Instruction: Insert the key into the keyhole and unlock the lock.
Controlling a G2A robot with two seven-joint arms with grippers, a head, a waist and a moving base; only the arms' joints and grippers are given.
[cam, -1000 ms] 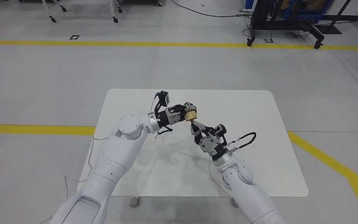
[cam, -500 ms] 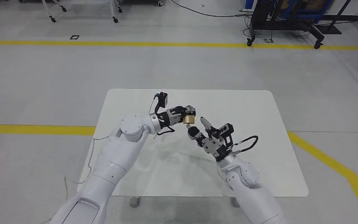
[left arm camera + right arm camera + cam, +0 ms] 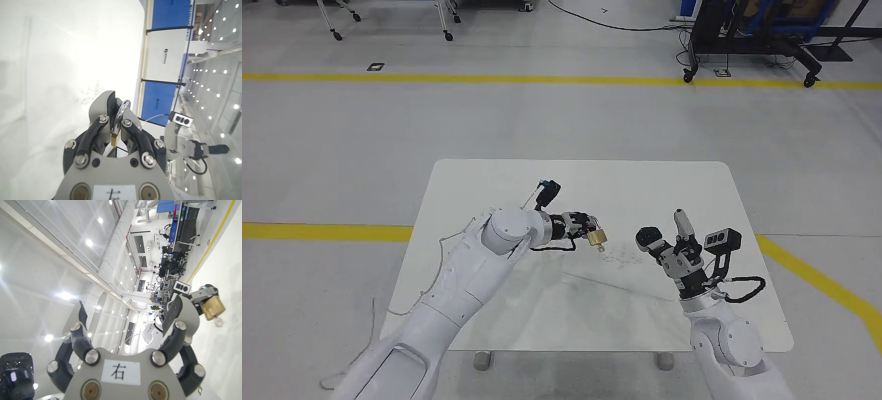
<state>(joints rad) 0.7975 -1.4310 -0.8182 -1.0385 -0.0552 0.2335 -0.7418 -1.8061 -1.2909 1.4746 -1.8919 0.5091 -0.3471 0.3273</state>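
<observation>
Top view: I record one brass lock (image 3: 595,236) pinched at the tip of the left hand (image 3: 583,228), over the middle of the white worktop (image 3: 692,190). The right hand (image 3: 664,232) stands well apart from it, fingers spread, holding nothing. Left wrist view: the left hand (image 3: 118,111) is pressed onto the lock's steel shackle, with the brass body toward the palm. Right wrist view: the right hand (image 3: 128,308) is wide open and empty, and the lock (image 3: 213,308) lies beyond one fingertip. Count: one lock, two hands.

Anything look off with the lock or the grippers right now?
The right gripper is open and empty, apart from the lock, which the left gripper holds by its shackle. A small pale thing sticks out under the lock, perhaps the key; I cannot tell.
</observation>
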